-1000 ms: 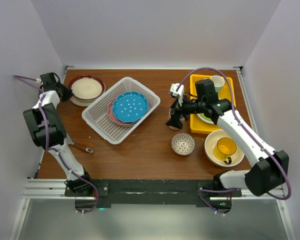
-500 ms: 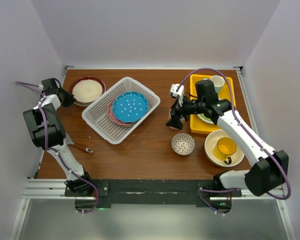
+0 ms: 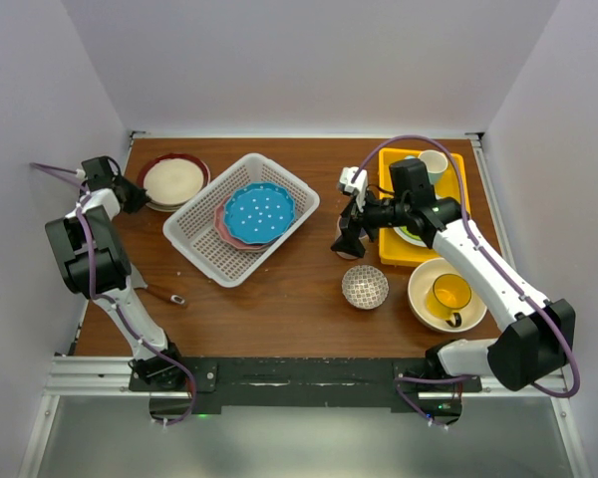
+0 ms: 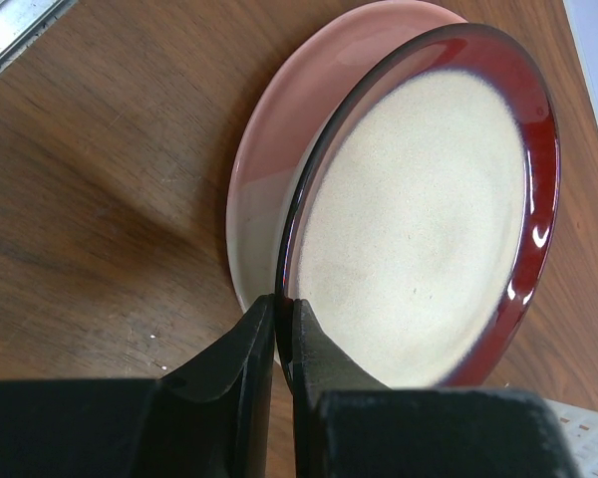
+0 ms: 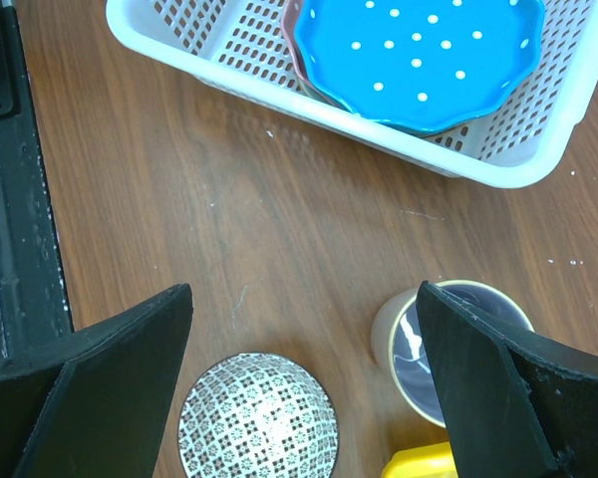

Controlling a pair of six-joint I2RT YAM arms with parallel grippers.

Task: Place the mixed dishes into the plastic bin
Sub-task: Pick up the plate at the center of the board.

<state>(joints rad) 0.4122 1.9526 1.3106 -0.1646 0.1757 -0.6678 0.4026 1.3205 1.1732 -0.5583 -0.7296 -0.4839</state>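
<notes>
One blue dotted plate (image 3: 259, 212) lies in the white lattice plastic bin (image 3: 201, 235). Left gripper (image 4: 281, 311) fingers clamped on the rim of the red-rimmed cream plate (image 4: 419, 219), an edge grip likely meant to lift it off the pink-and-cream plate (image 4: 269, 159) beneath. Right gripper (image 5: 304, 294) gapes over the beige mug (image 5: 409, 349).

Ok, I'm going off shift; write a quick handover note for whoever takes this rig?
Left gripper: shut on the red-rimmed plate, stacked on a pink-and-cream plate beside the bin.
Right gripper: open, empty, above the table.
Done: blue dotted plate over a pink plate, in the bin.
To do: both stacked plates, patterned bowl, cream bowl holding yellow mug, beige mug, grey-lined cup.
</notes>
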